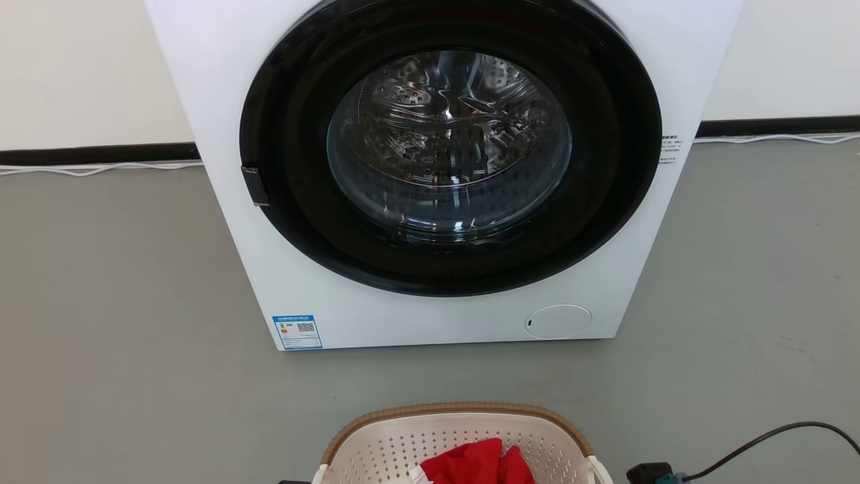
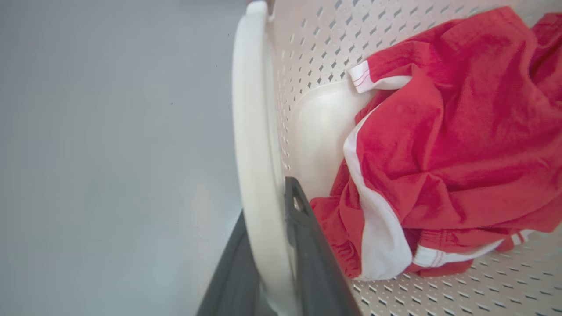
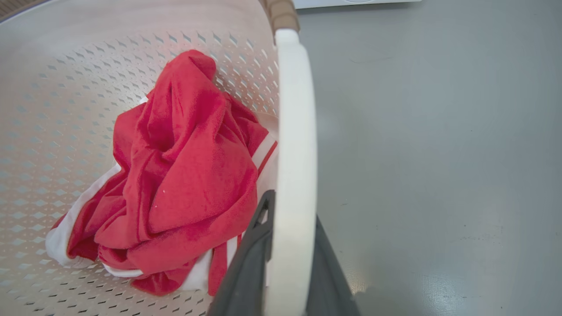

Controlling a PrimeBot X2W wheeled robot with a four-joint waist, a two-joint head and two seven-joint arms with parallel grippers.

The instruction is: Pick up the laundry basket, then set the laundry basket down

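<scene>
Small cream-white perforated plastic laundry basket (image 1: 390,447) with a brown woven-look rim is low and centre in the head view, in front of the big white front-loading washer (image 1: 403,323), crumpled red-and-white garment (image 1: 474,464) inside. The left gripper (image 2: 268,206) is pinched down on its white left handle (image 2: 252,109), the right gripper (image 3: 292,210) likewise on the white right handle (image 3: 296,109), one dark finger each side. Can't tell if it's off the grey floor (image 1: 101,302).

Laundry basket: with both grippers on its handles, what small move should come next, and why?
Probably a short, level lowering with both arms. The left gripper clamps one white handle, the right gripper the other, and the laundry basket holds a loose red garment; descending evenly should avoid tipping it.
</scene>
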